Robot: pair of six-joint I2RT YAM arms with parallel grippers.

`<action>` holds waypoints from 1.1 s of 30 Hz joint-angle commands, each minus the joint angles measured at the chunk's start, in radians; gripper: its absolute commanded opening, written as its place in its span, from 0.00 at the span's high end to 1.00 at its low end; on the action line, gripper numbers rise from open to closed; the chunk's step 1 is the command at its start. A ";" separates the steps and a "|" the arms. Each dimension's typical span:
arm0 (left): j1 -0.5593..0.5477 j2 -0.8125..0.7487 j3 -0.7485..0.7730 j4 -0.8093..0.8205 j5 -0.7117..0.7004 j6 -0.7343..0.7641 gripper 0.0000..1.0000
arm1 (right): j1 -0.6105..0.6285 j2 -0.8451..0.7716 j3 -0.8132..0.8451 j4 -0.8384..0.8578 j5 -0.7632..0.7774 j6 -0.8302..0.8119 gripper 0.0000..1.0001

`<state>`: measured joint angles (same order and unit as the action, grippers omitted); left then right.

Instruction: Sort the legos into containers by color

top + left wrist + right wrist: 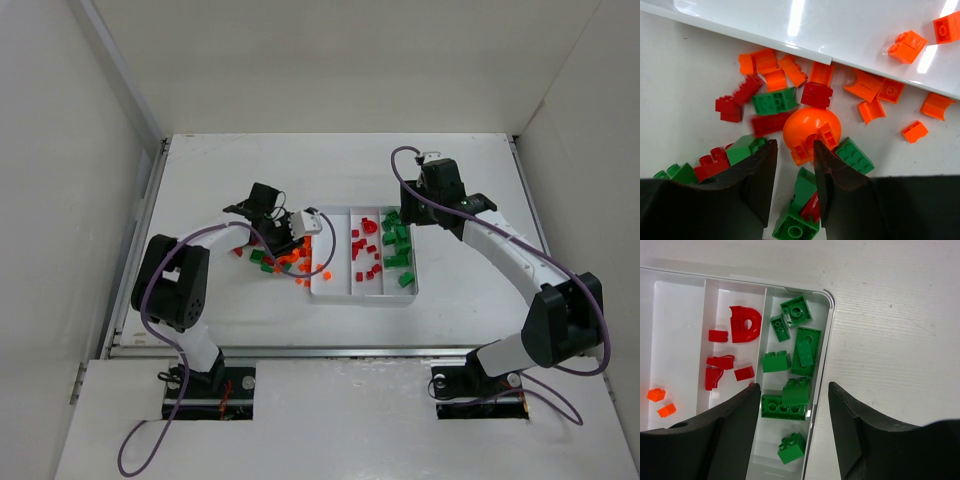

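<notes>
My left gripper (pixel 793 146) is low over the loose pile of red, green and orange legos (pixel 283 258) beside the tray's left wall. Its jaws are narrowed around the near edge of an orange dome lego (pixel 810 125). The right finger (pixel 826 165) touches it, and a thin strip of table shows by the left finger. A green lego (pixel 802 200) with a red piece lies under the jaws. The white tray (pixel 363 296) holds orange legos (pixel 907 45) in its left container, red legos (pixel 745 325) in the middle and green legos (pixel 802 352) on the right. My right gripper (pixel 794 386) hangs open and empty over the green container.
White walls enclose the table on the left, back and right. Bare table lies right of the tray's rim (pixel 826 330). A few red and green legos (pixel 240 250) lie scattered left of the pile. Both arm bases are at the near edge.
</notes>
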<state>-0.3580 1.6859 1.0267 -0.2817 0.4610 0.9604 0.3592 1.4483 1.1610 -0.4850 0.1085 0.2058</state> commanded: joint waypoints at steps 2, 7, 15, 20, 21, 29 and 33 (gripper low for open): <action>0.004 0.028 0.030 -0.002 -0.010 -0.006 0.70 | -0.008 -0.005 0.002 0.048 0.010 0.004 0.38; 0.004 0.028 0.030 -0.002 -0.010 0.005 0.75 | -0.008 -0.005 0.002 0.039 0.010 0.004 0.38; 0.013 0.028 0.039 -0.024 -0.010 0.026 1.00 | -0.008 0.004 0.002 0.039 0.010 0.004 0.38; 0.013 0.028 0.039 -0.046 -0.001 0.026 1.00 | -0.008 0.004 0.002 0.039 0.010 0.004 0.38; 0.013 0.018 0.050 -0.047 -0.001 0.026 1.00 | -0.008 0.004 0.002 0.039 0.010 0.004 0.38; 0.013 -0.038 0.079 -0.108 0.039 0.063 1.00 | -0.008 0.004 0.002 0.039 0.010 0.004 0.38; 0.013 -0.063 0.079 -0.131 0.057 0.074 1.00 | -0.008 0.004 0.002 0.039 0.010 0.004 0.38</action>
<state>-0.3511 1.6913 1.0687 -0.3634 0.4717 1.0092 0.3592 1.4532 1.1610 -0.4854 0.1089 0.2058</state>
